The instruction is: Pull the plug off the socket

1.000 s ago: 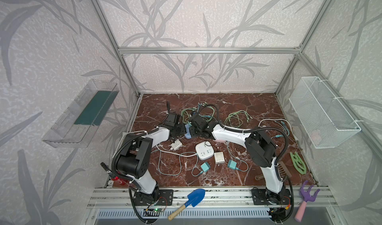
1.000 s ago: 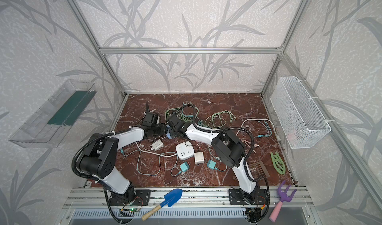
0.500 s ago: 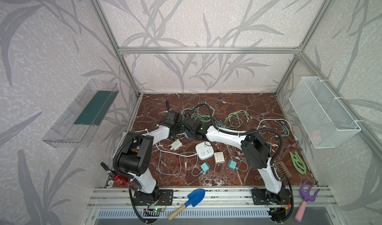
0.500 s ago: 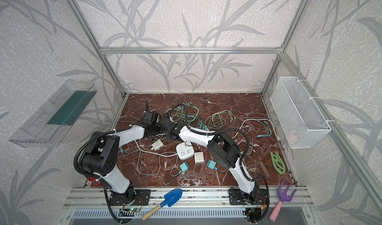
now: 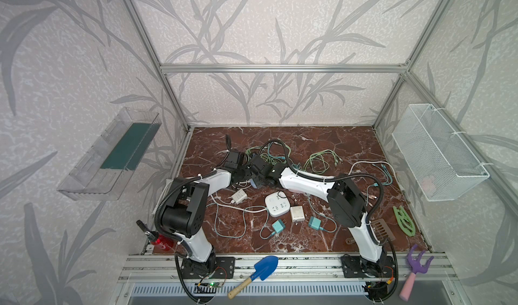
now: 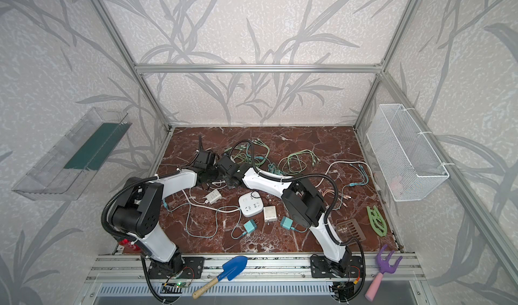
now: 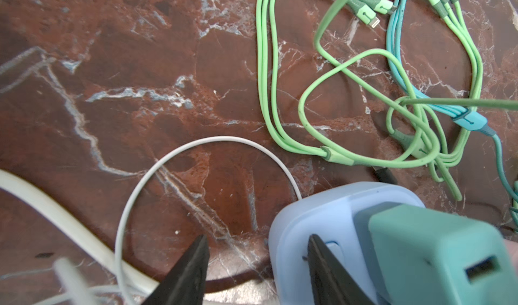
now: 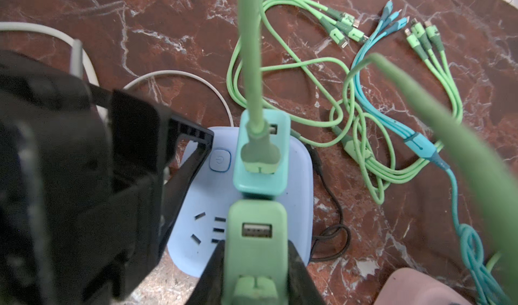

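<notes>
Gripping the green plug by its two flanks, my right pincer is clamped on it, with one finger showing on each side in the right wrist view. The plug stands over the pale blue socket, beside a group of bare slots; I cannot tell whether its pins are seated. A second, teal plug sits in the same socket close beside it, with a green cable rising from its top. The power button lies beside the teal plug.

My left pincer has its jaws apart. In the left wrist view one finger lies over the socket's top face near the button and the other finger is off its edge above the bare bench; whether it presses down I cannot tell.

The socket rests on the bench, left of centre and toward the back; in both top views the two wrists meet over it and hide most of it. A thin white cable loops beside it, a black cable runs along one side of it, and coiled green cables lie just beyond. Nearer the front, well apart, lie a white socket block and a white adapter
</notes>
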